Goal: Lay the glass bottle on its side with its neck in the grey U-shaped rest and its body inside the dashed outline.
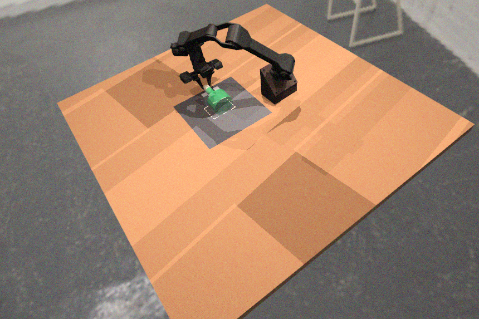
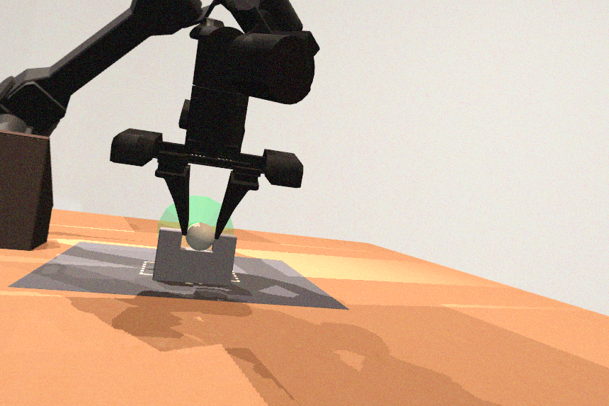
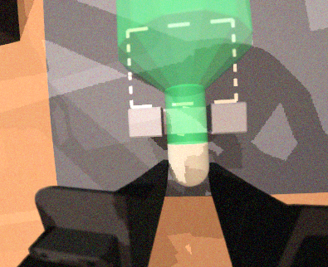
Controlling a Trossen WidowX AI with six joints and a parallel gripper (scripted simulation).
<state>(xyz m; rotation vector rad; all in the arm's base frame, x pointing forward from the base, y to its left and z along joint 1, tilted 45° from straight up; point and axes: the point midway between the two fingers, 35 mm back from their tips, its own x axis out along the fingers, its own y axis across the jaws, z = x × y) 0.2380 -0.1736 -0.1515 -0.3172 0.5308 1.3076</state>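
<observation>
The tool [image 1: 206,86] [image 2: 201,236] [image 3: 188,167] is gripping the glass bottle [image 1: 219,98] [image 2: 197,209] [image 3: 184,46] by its pale-capped neck end, fingers partly open around it! The bottle is lying over on its side, neck between the prongs of the grey U-shaped rest [image 1: 205,94] [image 2: 193,266] [image 3: 228,118], body above the dashed outline [image 1: 209,114] [image 2: 145,267] [image 3: 235,62]; whether anything is bearing its weight, I can't tell. That rigid, smooth glass is looking slippery and breakable, the wide body probably outweighing the neck, so this end hold is likely inviting a pivot; the cap end, clear of the prongs, is still seeming the sensible place.
</observation>
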